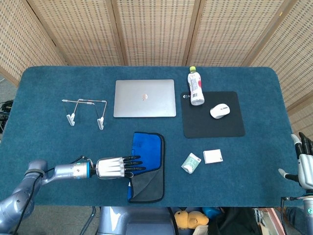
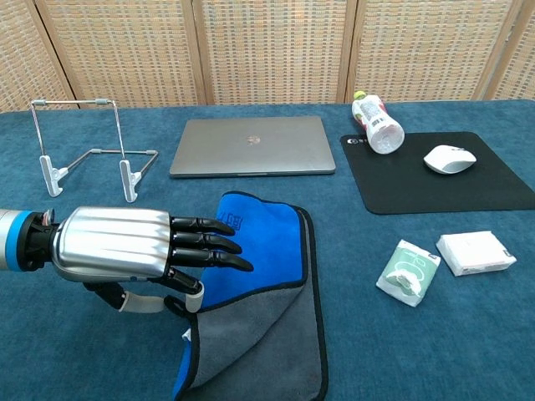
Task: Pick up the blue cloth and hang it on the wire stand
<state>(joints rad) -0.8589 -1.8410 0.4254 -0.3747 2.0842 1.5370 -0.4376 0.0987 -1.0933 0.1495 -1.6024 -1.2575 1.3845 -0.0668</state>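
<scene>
The left hand (image 2: 138,251) sits low over the table (image 1: 44,132) with its dark fingers (image 2: 205,242) stretched out flat and slightly apart, tips reaching onto the near-left edge of the blue cloth (image 1: 146,164), not gripping it as far as I can see. The cloth lies flat just ahead of those fingertips, one corner folded over to show grey. The wire stand (image 1: 85,112) stands well beyond the hand, empty, with a closed laptop (image 1: 145,98) beside it. The right hand (image 1: 304,164) hangs off the table's far-right edge, fingers apart, holding nothing.
</scene>
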